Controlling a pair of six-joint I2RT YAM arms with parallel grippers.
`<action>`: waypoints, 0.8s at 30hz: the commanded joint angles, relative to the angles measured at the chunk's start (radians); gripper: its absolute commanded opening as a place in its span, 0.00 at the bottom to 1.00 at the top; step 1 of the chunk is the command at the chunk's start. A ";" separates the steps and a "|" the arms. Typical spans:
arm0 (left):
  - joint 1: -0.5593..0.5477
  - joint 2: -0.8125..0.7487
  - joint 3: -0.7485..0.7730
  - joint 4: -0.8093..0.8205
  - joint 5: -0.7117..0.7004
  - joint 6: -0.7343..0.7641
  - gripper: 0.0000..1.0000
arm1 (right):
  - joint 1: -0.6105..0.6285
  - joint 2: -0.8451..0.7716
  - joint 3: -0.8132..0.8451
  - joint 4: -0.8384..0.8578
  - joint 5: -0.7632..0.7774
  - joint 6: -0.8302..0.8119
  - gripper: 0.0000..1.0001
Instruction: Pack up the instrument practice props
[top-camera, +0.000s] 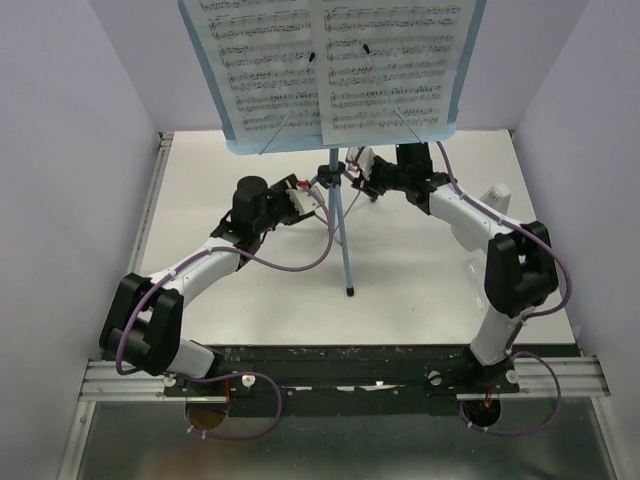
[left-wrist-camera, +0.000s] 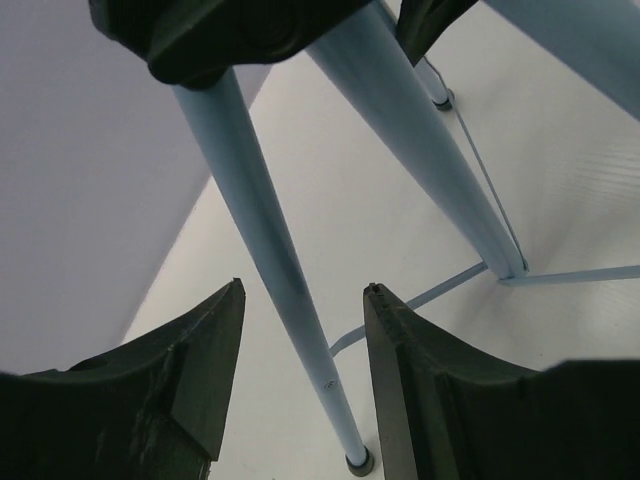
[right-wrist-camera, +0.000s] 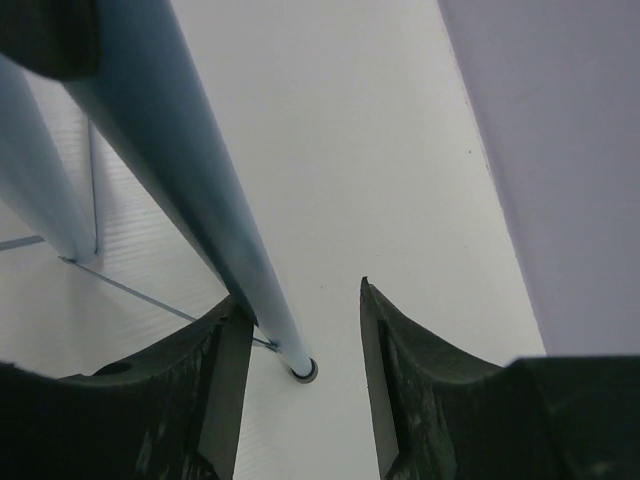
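At the near edge of the table the two arms are bolted. Both reach forward and inward to the legs of the stand, which is upright mid-table on its spread tripod.

The left gripper straddles the left leg. Its fingers are fairly wide and the tube runs between them with a gap on each side, so nothing is gripped. The right gripper brackets the right leg the same way, fingers apart. That tube lies close against one finger, seemingly touching it, with clear space to the other, well above the rubber foot.

The placement looks deliberate. One gripper high on each leg is where an inward squeeze could fold the tripod toward the pole. The front leg points at the arms, untouched.

Farther back and higher, the tray faces the arms. Two sheets lie side by side on it, each pinned by a wire holder.

With the pages clipped and the stand fully up, packing seems barely begun. Moving the legs under a loaded tray could tip it or shed the paper.
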 joint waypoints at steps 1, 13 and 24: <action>-0.003 0.062 0.068 0.051 -0.029 0.035 0.61 | 0.000 0.088 0.133 0.060 0.073 -0.039 0.53; -0.002 0.142 0.158 0.058 -0.089 0.069 0.65 | -0.023 0.214 0.280 0.044 0.099 -0.074 0.54; 0.000 0.067 0.119 -0.026 -0.135 -0.104 0.90 | -0.115 -0.108 -0.011 -0.028 0.193 0.001 1.00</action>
